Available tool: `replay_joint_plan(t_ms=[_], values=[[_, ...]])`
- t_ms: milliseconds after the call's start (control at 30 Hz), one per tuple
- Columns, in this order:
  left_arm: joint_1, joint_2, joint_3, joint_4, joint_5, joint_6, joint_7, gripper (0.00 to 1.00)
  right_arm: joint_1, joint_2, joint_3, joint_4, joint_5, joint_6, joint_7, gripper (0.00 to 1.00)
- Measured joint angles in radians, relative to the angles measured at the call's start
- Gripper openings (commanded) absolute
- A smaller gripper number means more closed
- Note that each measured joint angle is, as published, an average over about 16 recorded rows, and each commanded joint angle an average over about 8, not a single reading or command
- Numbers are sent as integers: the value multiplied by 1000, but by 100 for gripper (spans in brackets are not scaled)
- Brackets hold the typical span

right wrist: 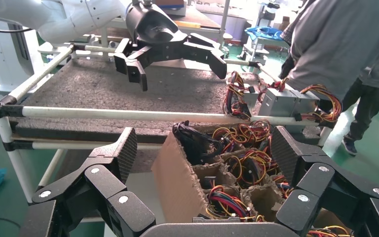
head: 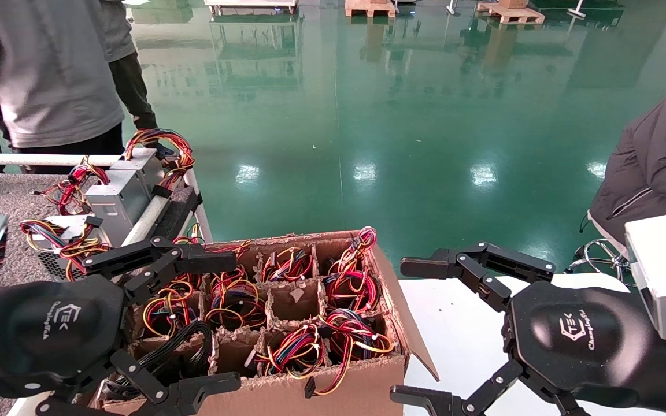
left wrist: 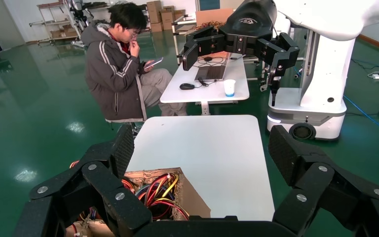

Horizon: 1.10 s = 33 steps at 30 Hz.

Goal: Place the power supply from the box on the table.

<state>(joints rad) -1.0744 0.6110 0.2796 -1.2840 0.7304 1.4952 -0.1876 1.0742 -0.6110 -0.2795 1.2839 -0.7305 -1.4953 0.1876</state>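
Left gripper (head: 180,323) spread wide above the box (head: 333,387), over the black-cabled power supply (head: 177,352). Nothing held. Right gripper (head: 420,332) wide open, empty, beside the box.

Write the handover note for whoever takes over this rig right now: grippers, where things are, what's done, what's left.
Left gripper: open, empty, above the box's near-left corner.
Right gripper: open, empty, over the white tabletop beside the box.
Power supply with the all-black cables: in the box's near-left cell, ungrasped.
Table: grey felt surface on the robot's left; units with coloured wires sit at its far corner.
Done: nothing visible.
Left: lower left gripper, grasp the power supply, lift it out, set it on the table.
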Motion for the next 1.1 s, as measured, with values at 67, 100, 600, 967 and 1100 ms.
replay_joint_plan(t_ms=[67,100,600,967,1100], values=[[0,0,0,0,0,0,0,100,0,0,0,0,0,0,0,100],[0,0,0,0,0,0,0,100,0,0,0,0,0,0,0,100],[-10,0,2,0,6,0,6,100,0,0,0,0,0,0,0,100],[-88,-6,44,-2,73,21,57,100,0,0,0,0,0,0,0,100],[-146,-5,79,5,121,35,85,100,0,0,0,0,0,0,0,100]])
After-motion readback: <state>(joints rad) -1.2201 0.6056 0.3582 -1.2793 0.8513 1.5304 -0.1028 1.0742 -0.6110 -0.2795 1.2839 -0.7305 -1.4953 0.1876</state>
